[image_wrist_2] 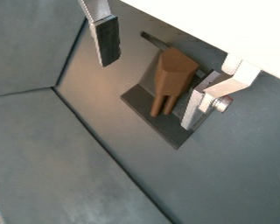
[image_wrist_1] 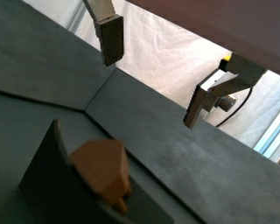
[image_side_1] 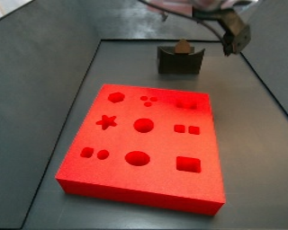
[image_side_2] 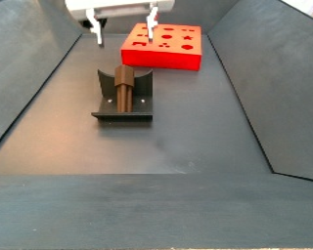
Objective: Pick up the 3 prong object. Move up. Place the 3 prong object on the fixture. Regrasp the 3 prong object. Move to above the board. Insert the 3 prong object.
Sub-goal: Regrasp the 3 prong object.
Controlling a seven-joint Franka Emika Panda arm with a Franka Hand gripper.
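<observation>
The 3 prong object [image_wrist_2: 174,77] is a small brown piece resting in the dark fixture [image_wrist_2: 145,103]; its prongs show in that wrist view. Both side views show the 3 prong object [image_side_2: 121,86] [image_side_1: 182,46] seated in the fixture [image_side_2: 124,109] [image_side_1: 180,63]. My gripper [image_wrist_2: 152,74] [image_wrist_1: 156,74] hangs open above it with nothing between the fingers [image_wrist_1: 111,42] and touches nothing. In a side view the gripper [image_side_2: 124,26] is raised well above the floor. The red board [image_side_1: 147,144] [image_side_2: 162,45] lies flat, apart from the fixture.
Sloping dark grey walls [image_side_2: 28,88] enclose the grey floor [image_side_2: 186,137] on all sides. White sheeting [image_wrist_1: 166,52] shows beyond a wall in a wrist view. The board's cutouts [image_side_1: 137,159] face upward.
</observation>
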